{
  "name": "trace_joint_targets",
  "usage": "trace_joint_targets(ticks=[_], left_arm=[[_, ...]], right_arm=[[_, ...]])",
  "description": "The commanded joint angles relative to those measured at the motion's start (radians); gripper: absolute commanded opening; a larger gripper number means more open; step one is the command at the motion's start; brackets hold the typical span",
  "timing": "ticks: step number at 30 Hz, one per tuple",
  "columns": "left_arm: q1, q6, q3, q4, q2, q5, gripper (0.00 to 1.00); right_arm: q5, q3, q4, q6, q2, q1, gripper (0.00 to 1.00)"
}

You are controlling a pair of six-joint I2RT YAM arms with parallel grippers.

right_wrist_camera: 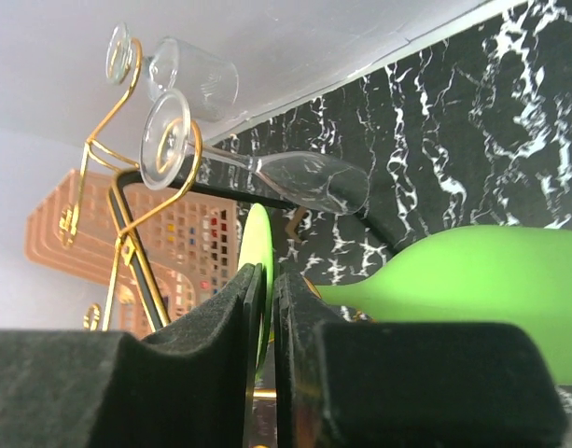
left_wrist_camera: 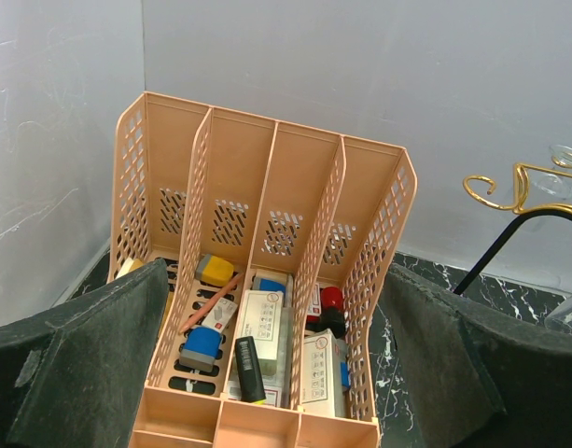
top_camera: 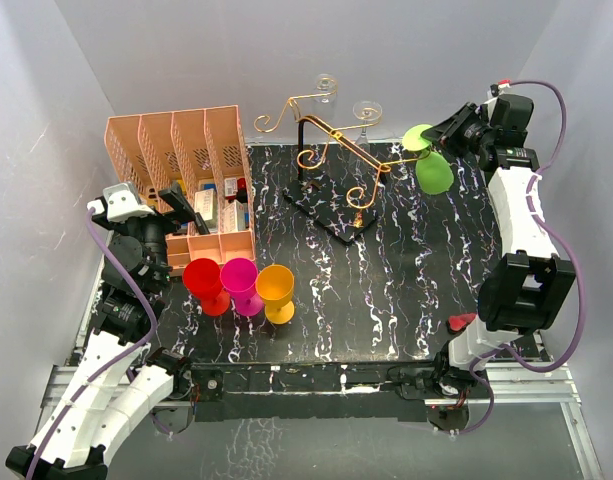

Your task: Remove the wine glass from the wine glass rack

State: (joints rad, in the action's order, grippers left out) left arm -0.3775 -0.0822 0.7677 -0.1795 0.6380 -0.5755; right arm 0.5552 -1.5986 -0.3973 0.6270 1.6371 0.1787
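Note:
The wine glass rack (top_camera: 338,136), gold wire on a black post and base, stands at the back middle. A green wine glass (top_camera: 433,171) hangs bowl down at the rack's right arm end. My right gripper (top_camera: 438,137) is shut on its round foot. In the right wrist view the green foot (right_wrist_camera: 258,252) is pinched between my pads and the bowl (right_wrist_camera: 472,280) points right. Two clear glasses (right_wrist_camera: 304,179) (right_wrist_camera: 188,75) hang on the gold wire (right_wrist_camera: 127,245). My left gripper (top_camera: 189,208) is open and empty over the organiser; it also shows in the left wrist view (left_wrist_camera: 286,392).
A peach slotted organiser (top_camera: 176,150) with small items stands at the back left, also in the left wrist view (left_wrist_camera: 258,187). Red (top_camera: 204,283), magenta (top_camera: 241,284) and orange (top_camera: 276,291) glasses stand upright in front of it. Grey walls enclose the black marble table (top_camera: 406,290).

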Motion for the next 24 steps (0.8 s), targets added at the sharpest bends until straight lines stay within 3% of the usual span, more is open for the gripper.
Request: trace_joint_targets(ticks=[1,11,18,24], left_arm=[[-0.006,0.005,-0.002,-0.025,-0.004,0.005,0.97],[-0.009,0.007,-0.004,-0.025,-0.011,0.0,0.97],[-0.011,0.007,-0.004,-0.025,-0.011,0.002,0.97],[-0.013,0.006,-0.003,-0.025,-0.006,0.002,0.97]], right_arm=[[-0.042,-0.032,0.014,0.2,0.008,0.007,0.08],[-0.207,0.043,-0.017,0.356,-0.083,0.01,0.08],[-0.203,0.071,-0.017,0.35,-0.125,0.014,0.08],[-0.1,0.088,-0.017,0.322,-0.141,0.015,0.08]])
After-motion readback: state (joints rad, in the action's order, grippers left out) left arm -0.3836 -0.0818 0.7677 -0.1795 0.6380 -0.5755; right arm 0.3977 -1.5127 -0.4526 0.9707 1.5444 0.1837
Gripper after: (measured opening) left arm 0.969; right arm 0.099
